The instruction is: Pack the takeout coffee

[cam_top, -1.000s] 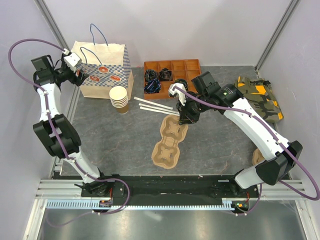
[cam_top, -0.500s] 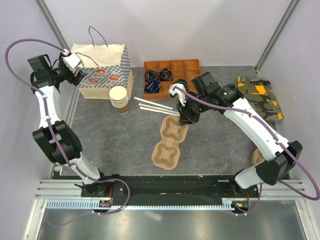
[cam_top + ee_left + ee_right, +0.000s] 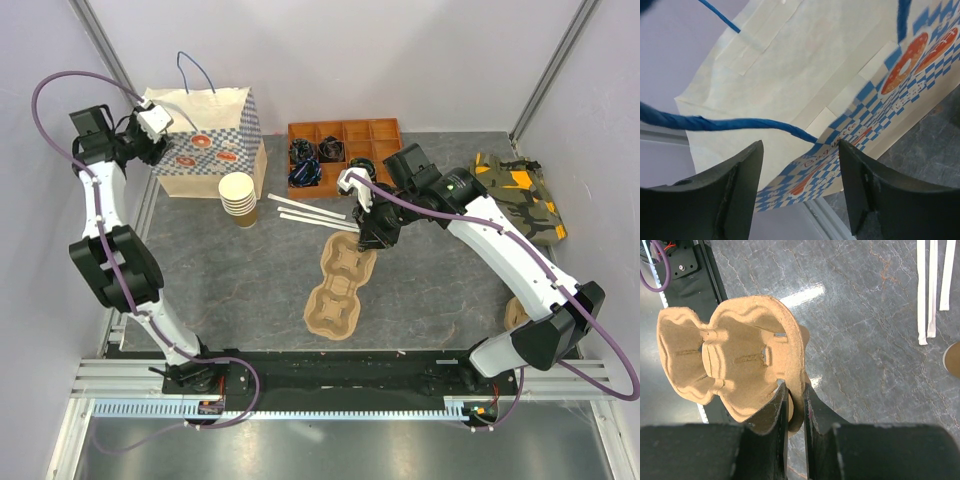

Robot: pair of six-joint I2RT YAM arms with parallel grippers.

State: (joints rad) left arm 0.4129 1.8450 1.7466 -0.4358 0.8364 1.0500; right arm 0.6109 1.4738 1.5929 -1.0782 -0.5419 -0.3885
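The takeout coffee is out of view. A paper bag (image 3: 210, 140) with blue check print and blue handles stands at the back left. My left gripper (image 3: 156, 126) hovers open at the bag's upper left corner. In the left wrist view the bag (image 3: 805, 75) fills the frame, and a blue handle cord (image 3: 740, 124) runs across just above the left gripper (image 3: 800, 150). My right gripper (image 3: 372, 236) is shut on the far rim of a brown pulp cup carrier (image 3: 338, 285). The right wrist view shows the fingers (image 3: 777, 405) pinching the carrier's (image 3: 740, 355) edge, the carrier tilted.
A stack of lidless paper cups (image 3: 238, 197) stands in front of the bag. Wrapped white straws (image 3: 310, 213) lie mid-table. An orange compartment tray (image 3: 370, 135) holds black lids (image 3: 310, 160). A camouflage cloth (image 3: 522, 195) lies at the right.
My left gripper has shifted a little right towards the bag's corner, and its jaws have narrowed slightly. The right arm and the carrier have not moved.
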